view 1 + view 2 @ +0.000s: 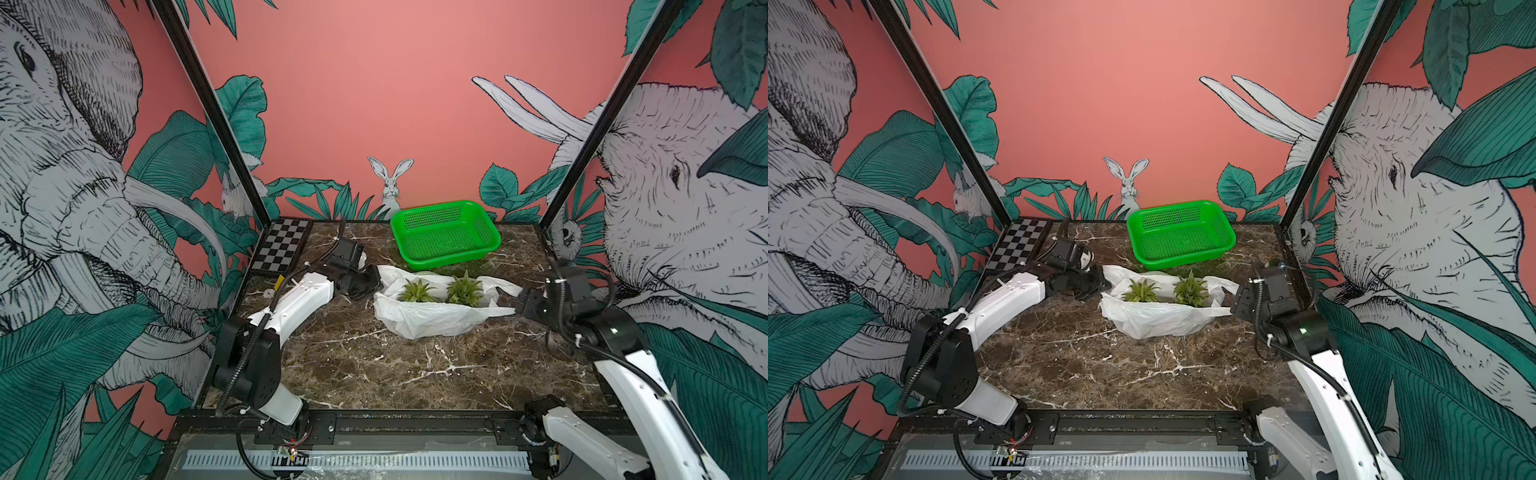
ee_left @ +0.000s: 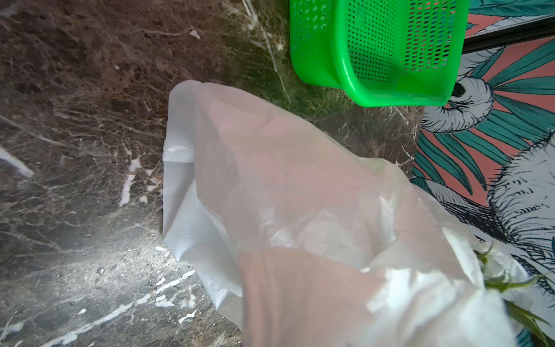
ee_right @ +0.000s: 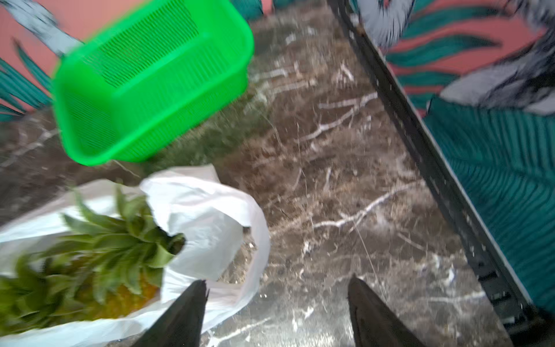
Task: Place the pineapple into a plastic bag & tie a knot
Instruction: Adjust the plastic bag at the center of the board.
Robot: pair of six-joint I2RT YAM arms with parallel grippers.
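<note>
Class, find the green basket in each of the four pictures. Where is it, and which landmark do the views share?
In a top view: green basket at the back of the table, right of centre, behind the plastic bag.
In a top view: basket in the same spot, below the painted rabbit.
Left wrist: basket beyond the bag's film.
Right wrist: basket, blurred, beyond the pineapple.
Shared landmark: the plastic bag.

We get bright, even light and bowed edges in both top views; the right wrist view smears; the plastic bag [image 2: 300, 195] looks soft.
</note>
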